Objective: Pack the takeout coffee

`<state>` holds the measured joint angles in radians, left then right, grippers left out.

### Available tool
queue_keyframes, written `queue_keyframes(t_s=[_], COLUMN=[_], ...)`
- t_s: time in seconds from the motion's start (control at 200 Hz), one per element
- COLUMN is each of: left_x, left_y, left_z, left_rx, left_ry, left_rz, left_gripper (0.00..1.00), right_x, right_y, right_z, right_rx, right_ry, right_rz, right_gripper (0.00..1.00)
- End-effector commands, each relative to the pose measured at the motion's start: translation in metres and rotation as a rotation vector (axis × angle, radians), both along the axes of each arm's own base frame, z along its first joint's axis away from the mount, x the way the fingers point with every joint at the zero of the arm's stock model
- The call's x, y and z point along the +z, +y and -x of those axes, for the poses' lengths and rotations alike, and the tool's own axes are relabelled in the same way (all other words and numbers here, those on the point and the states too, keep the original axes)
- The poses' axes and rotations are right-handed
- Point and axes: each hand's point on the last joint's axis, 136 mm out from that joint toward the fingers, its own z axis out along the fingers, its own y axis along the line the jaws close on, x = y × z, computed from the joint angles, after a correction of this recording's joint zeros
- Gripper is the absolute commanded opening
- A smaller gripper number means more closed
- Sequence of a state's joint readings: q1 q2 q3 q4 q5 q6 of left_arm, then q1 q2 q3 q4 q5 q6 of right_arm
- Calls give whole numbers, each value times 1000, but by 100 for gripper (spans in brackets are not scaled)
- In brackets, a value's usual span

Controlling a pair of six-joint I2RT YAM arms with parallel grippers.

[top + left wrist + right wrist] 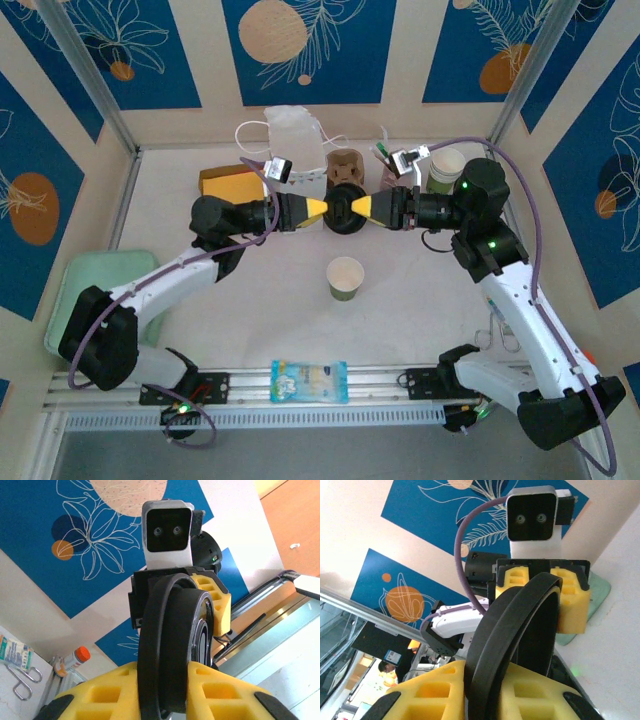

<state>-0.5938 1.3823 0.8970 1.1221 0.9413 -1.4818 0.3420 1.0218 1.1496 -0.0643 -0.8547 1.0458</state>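
Observation:
The takeout coffee (345, 278), a small paper cup with a white rim and green lower band, stands open and upright on the table's middle, nearer than both grippers. Above and behind it, a black round lid (346, 208) is held flat between the two grippers, which face each other. My left gripper (325, 208) holds its left side and my right gripper (362, 207) its right side. In the left wrist view the lid (175, 640) sits clamped between the yellow fingers of the left gripper (172, 690). In the right wrist view the lid (520, 635) sits in the right gripper (490, 690), touching both pads.
A white bag (290, 130), a brown cup carrier (345, 165) and a yellow box (225, 183) stand at the back. Another cup (447, 165) is at the back right. A green tray (75, 290) lies left, a packet (309, 381) near the front rail, scissors (497, 335) right.

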Motion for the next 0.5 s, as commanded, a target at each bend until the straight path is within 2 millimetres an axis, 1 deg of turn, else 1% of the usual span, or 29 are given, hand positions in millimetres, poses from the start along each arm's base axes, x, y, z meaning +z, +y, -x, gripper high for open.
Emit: queue_keyframes(t_s=[0.0,0.305,0.495], left_x=[33,28,20], left_y=[11,10,8], left_z=[21,17,13], left_rx=[11,15,27], left_ry=[-147,-136,-122], left_rz=[89,82,66], left_gripper=[23,23,22], right_x=[-40,-54,-60], right_y=[-3,-9,-10], right_z=[-17,-20,-20], right_rx=[-76,-102,-102], right_ry=[142,177,190], right_rz=[85,118,127], right_gripper=[20,22,21])
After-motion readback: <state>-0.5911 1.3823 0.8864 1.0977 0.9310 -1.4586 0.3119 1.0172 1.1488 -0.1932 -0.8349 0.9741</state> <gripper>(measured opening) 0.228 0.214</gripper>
